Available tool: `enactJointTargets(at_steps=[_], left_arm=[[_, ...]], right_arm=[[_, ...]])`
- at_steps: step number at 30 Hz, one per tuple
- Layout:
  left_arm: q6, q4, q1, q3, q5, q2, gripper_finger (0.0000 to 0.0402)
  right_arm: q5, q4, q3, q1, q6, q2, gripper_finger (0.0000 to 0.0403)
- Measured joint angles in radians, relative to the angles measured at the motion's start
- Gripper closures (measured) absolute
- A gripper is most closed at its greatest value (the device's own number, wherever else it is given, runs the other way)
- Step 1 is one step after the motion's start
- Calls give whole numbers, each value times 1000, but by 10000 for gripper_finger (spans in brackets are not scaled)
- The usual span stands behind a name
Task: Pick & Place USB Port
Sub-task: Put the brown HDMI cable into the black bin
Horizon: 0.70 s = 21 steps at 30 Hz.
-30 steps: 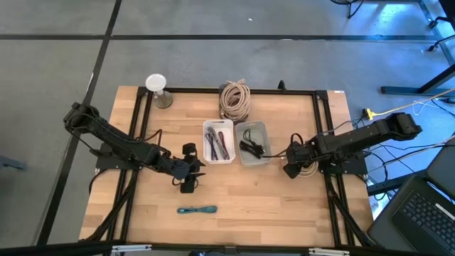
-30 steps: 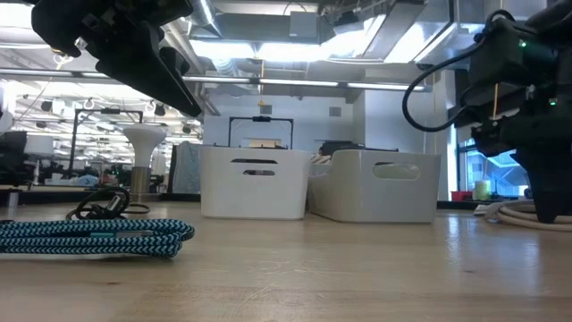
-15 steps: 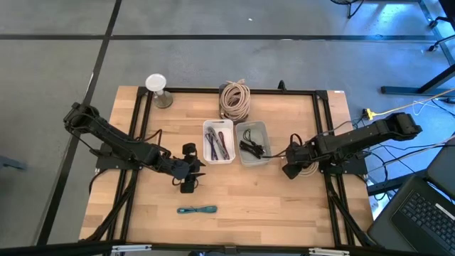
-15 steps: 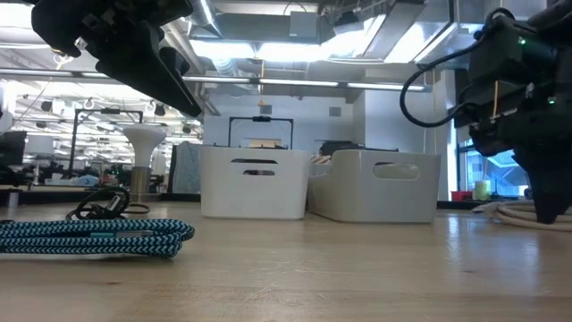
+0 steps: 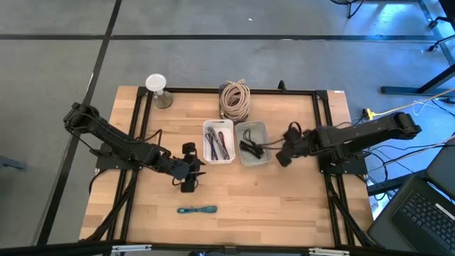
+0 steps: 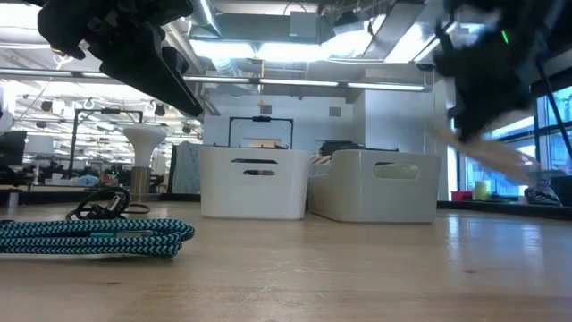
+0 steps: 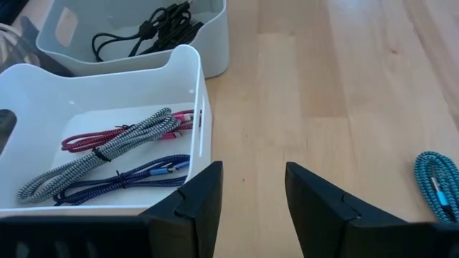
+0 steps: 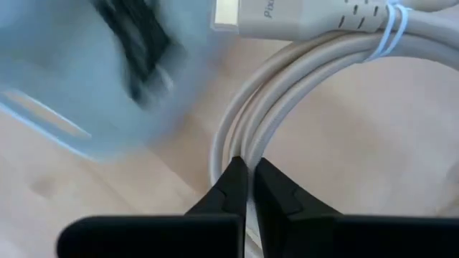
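A pale grey coiled USB cable, bound with a tie and ending in a flat plug, hangs in my right gripper, which is shut on it beside the grey bin. That bin holds a black cable. The white bin holds several braided cables. My left gripper stands open above the table just near of the white bin, with nothing between its fingers. My right gripper pinches the coil's bundled strands between its two fingertips, coming from above and slanting down. The fingers lie across the strands. In the low view the coil shows only as a blurred streak above the tabletop, off the wood.
A teal braided cable lies near the table's front, and a small black cable beside my left gripper. A beige rope coil and a white stand sit at the far edge.
My right gripper has risen from the table's right side and gone toward the grey bin, tipping less steeply downward. The pale coil, which lay on the wood at the right, has come up with it and is lifted off the table.
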Motion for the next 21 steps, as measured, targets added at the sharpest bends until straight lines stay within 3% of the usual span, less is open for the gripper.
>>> enactJointTargets(at_steps=[5, 8, 13, 21], left_arm=[[0, 0, 0, 0, -12, 0, 258], [0, 2, 0, 0, -47, 0, 258], [0, 32, 0, 0, -81, 0, 258], [31, 46, 0, 0, -89, 0, 258]], right_arm=[[126, -1, 230, -24, -141, -1, 395], [124, 113, 319, -69, -269, 16, 395], [46, 228, 441, -176, -443, 118, 395], [-150, 143, 719, -387, -661, 440, 395]])
